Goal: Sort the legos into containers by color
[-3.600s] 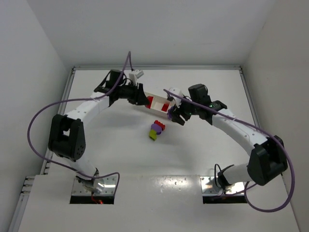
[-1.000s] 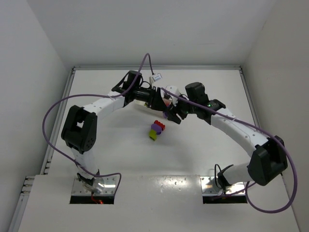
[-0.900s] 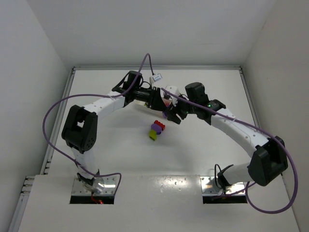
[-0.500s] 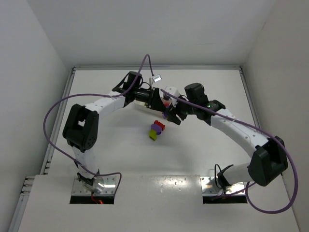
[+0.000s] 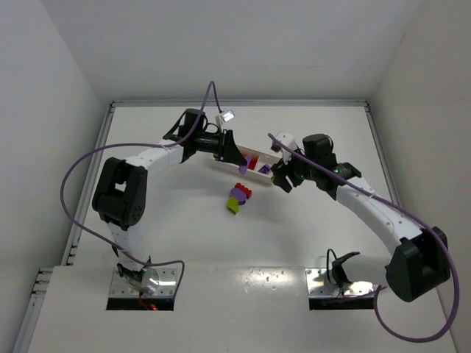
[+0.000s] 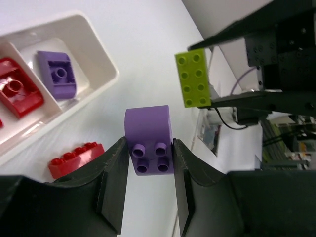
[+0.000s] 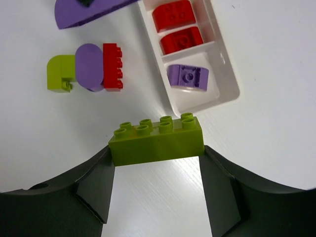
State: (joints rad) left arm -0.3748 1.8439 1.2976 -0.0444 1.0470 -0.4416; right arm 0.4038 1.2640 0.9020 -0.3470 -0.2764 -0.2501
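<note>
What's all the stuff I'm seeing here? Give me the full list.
tray: one, white, on the table.
red bricks: two, red, tray's second compartment.
purple brick in tray: one, purple, end compartment.
loose bricks: three, yellow-green, purple, red, clustered beside the tray.
held purple brick: one, purple, in left gripper.
long brick: one, yellow-green, in right gripper.
arms: two, white and black, with purple cables.

both arms reach to the middle of the table [image 5: 169, 220]. the left gripper [image 5: 237, 156] is over the left end of the white tray [image 5: 257, 166], and the right gripper [image 5: 282, 179] is just beside its right end. near the tray three loose legos lie close together: a red lego [image 5: 243, 191], a purple lego [image 5: 238, 195] and a yellow-green lego [image 5: 232, 207].
</note>
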